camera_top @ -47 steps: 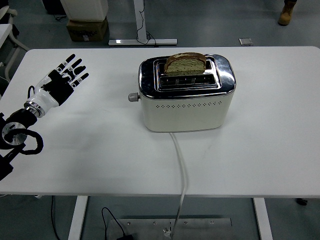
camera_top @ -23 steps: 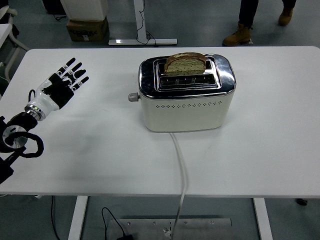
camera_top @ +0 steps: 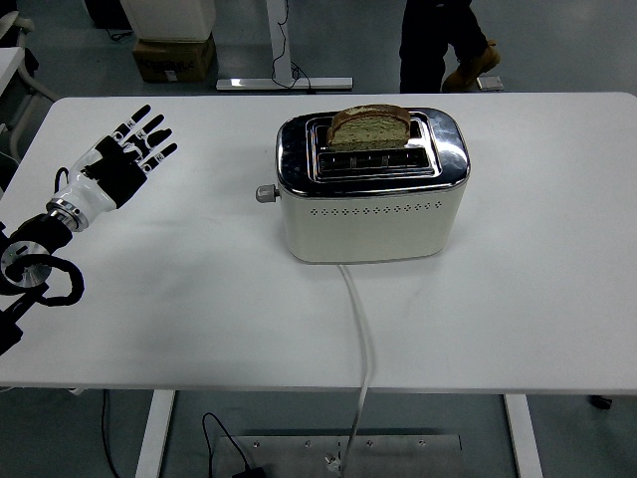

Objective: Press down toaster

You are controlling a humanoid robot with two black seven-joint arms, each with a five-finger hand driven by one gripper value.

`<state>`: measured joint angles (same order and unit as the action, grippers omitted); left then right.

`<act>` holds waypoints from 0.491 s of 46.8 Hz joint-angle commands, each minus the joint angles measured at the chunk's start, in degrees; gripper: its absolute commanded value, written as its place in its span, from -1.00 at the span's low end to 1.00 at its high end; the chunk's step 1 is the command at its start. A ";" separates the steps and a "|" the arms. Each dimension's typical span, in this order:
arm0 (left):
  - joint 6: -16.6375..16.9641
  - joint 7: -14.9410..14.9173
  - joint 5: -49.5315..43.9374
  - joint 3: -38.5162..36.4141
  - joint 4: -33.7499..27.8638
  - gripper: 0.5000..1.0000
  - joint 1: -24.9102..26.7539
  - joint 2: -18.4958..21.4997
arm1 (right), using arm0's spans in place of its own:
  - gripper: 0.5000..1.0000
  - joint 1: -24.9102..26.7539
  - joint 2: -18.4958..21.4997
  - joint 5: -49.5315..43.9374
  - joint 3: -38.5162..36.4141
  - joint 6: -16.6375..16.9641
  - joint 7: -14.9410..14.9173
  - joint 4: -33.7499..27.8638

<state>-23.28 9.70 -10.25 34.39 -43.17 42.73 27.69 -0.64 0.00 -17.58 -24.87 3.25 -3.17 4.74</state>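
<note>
We saw a toaster [camera_top: 370,189] with matt cream sides and glossy chrome top on a smooth white table [camera_top: 199,299].

**No legible text in the scene**

No word, brand, number or sign can be read here. The toaster [camera_top: 370,189], standing on the white surface [camera_top: 557,259], shows a plain cream front with rows of small holes and a bare chrome top, with no maker's name visible. The cardboard box [camera_top: 173,58] on the floor beyond the surface carries dark print on its side, but it is too small and blurred to make out. The robot's left hand [camera_top: 124,159] bears no readable marking either.
</note>
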 commanded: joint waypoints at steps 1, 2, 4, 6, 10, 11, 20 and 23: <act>0.25 -0.04 1.11 -0.11 -1.83 1.00 0.33 2.10 | 0.99 0.02 0.00 0.00 0.00 0.00 0.00 0.00; 0.34 -0.04 1.72 -0.11 -2.53 1.00 0.33 2.63 | 0.99 -0.06 0.00 0.00 0.00 0.00 0.00 0.00; 0.51 -0.04 3.13 -0.11 -4.11 1.00 0.51 3.42 | 1.00 0.02 0.00 0.00 0.00 0.00 0.00 0.00; 0.69 -0.04 4.45 -0.11 -5.69 1.00 0.60 4.30 | 1.00 0.02 0.00 0.00 0.00 0.00 0.00 0.00; 1.04 -0.21 6.73 -0.11 -8.59 1.00 1.30 6.41 | 1.00 0.02 0.00 0.00 0.00 0.00 0.00 0.00; 1.04 -0.21 7.26 -0.11 -9.30 1.00 1.39 7.02 | 0.99 -0.06 0.00 0.00 0.00 0.00 0.00 0.00; 0.51 -0.74 14.20 -0.29 -12.99 1.00 4.28 11.07 | 0.99 0.02 0.00 0.00 0.00 0.00 0.00 0.00; 0.43 -0.83 17.19 -0.37 -13.61 1.00 5.86 12.12 | 1.00 -0.06 0.00 0.00 0.00 0.00 0.00 0.00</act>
<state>-22.71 8.93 4.24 34.09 -56.17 47.17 38.79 -0.62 0.00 -17.58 -24.87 3.25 -3.16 4.75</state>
